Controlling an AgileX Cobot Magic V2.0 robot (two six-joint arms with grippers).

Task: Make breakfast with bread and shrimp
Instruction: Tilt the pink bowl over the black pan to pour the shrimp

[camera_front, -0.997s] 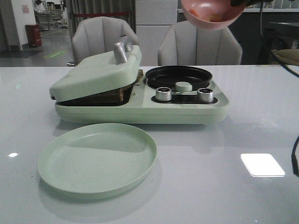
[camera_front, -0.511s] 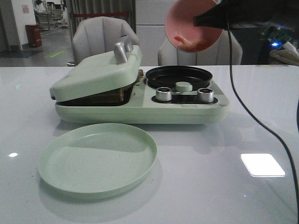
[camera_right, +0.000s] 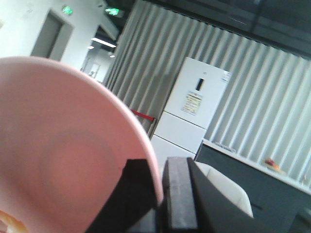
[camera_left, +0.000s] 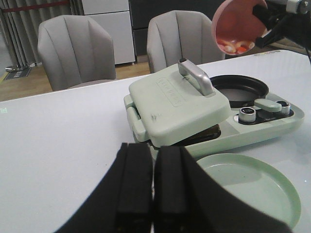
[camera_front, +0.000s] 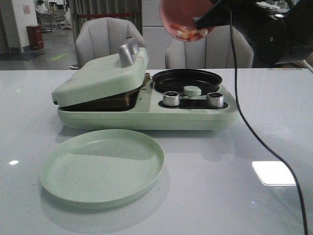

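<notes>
1. Overhead: pink bowl (camera_front: 185, 18) tipped steeply above the black round pan (camera_front: 187, 80), rim pinched between the fingers of the right gripper (camera_right: 163, 194).
2. Inside the bowl: shrimp (camera_front: 188, 33), gathered at the lowest edge, none visible in the pan.
3. Left of the pan: green sandwich press (camera_front: 102, 78), lid resting slightly ajar on bread (camera_front: 128, 97), only the dark grill plates showing.
4. In front: empty green plate (camera_front: 101, 166) on the white table (camera_front: 220, 171).
5. Left gripper (camera_left: 151, 187): fingers pressed together, holding nothing, well apart from the appliance.
6. Versus half a second ago: bowl further left and higher, tilted more; shrimp slid nearer the rim.
</notes>
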